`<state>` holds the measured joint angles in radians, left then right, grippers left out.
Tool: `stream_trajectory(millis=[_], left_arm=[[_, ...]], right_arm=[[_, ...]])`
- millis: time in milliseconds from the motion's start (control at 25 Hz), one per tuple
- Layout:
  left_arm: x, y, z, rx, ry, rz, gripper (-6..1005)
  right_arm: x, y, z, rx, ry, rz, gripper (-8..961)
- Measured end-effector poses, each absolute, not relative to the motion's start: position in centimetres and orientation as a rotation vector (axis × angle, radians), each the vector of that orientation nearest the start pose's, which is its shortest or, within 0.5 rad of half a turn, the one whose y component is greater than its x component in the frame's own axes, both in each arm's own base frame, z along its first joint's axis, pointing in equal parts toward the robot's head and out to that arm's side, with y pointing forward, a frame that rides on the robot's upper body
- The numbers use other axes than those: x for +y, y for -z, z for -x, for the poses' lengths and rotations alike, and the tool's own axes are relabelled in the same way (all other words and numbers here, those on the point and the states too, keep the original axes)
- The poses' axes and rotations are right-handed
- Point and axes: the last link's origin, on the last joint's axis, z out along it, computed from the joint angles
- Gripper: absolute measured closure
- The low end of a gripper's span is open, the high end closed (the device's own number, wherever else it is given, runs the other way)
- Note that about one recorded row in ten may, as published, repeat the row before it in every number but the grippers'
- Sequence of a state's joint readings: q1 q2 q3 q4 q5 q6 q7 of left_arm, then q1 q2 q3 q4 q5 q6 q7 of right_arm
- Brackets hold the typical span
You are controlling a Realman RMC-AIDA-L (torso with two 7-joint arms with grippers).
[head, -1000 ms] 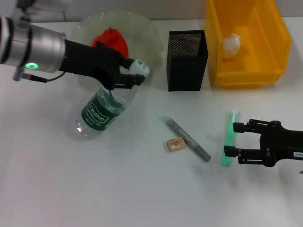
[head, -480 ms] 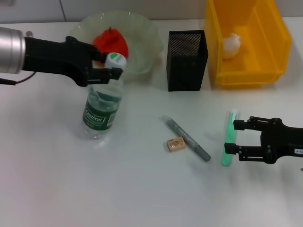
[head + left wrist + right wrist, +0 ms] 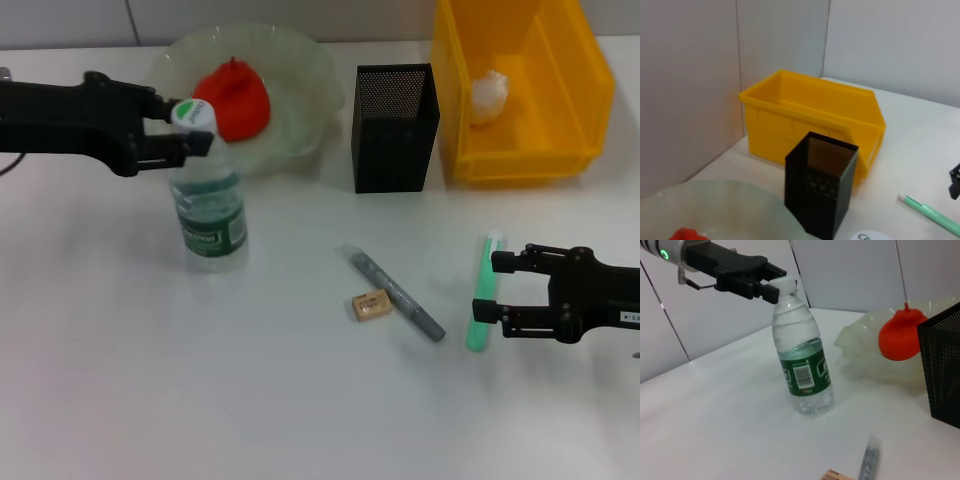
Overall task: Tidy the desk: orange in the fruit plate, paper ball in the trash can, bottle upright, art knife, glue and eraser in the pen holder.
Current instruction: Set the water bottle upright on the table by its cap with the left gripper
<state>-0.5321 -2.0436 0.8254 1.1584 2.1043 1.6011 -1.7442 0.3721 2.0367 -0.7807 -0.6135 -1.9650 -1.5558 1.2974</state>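
The bottle (image 3: 208, 220) stands upright on the table in front of the fruit plate (image 3: 300, 60). My left gripper (image 3: 187, 123) is shut on its white-capped neck, which also shows in the right wrist view (image 3: 771, 282). The orange (image 3: 235, 100) lies in the plate. The paper ball (image 3: 490, 95) lies in the yellow trash can (image 3: 590, 80). The pen holder (image 3: 395, 130) stands between the plate and the can. The tan eraser (image 3: 371, 305) lies beside a grey stick (image 3: 395, 292). My right gripper (image 3: 487, 290) is open, its fingertips at a slim green stick (image 3: 483, 335). I cannot tell which stick is the knife or the glue.
A grey wall runs behind the desk. The trash can (image 3: 810, 115) and the pen holder (image 3: 820, 195) stand close together near the wall.
My left gripper has swung the bottle from tilted against the plate to upright and carried it to the left. The right gripper has stayed at the green stick.
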Motion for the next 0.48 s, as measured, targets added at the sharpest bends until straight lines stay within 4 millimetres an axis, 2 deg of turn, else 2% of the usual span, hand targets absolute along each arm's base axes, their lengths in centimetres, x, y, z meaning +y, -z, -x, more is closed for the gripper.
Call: stream_trajectory(millis=[480], left_arm=[[36.6,-10.0,23.9,-0.547,0.372,2.566,561]], right_arm=[[28.6,0.2,-30.9,0.71,-0.614,2.731,150]])
